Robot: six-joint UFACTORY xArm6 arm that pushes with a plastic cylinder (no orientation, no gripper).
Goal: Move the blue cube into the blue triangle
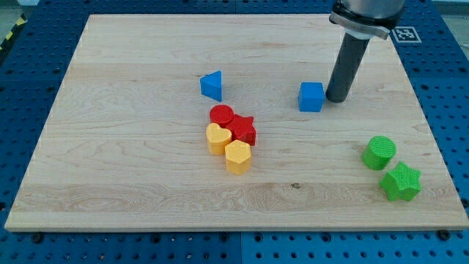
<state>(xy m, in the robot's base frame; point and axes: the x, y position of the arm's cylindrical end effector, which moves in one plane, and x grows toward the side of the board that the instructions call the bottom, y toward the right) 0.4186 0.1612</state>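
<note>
The blue cube [311,97] sits on the wooden board [132,169], right of centre. The blue triangle [212,85] lies to its left, about a quarter of the board's width away, with bare wood between them. My tip [337,99] is the lower end of a dark rod that comes down from the view's top right. It stands just right of the blue cube, close to its right face; I cannot tell whether it touches.
A red cylinder [221,116], a red star [244,130], a yellow heart [217,138] and a yellow hexagon [238,156] cluster below the blue triangle. A green cylinder [379,152] and a green star [401,182] sit at the lower right.
</note>
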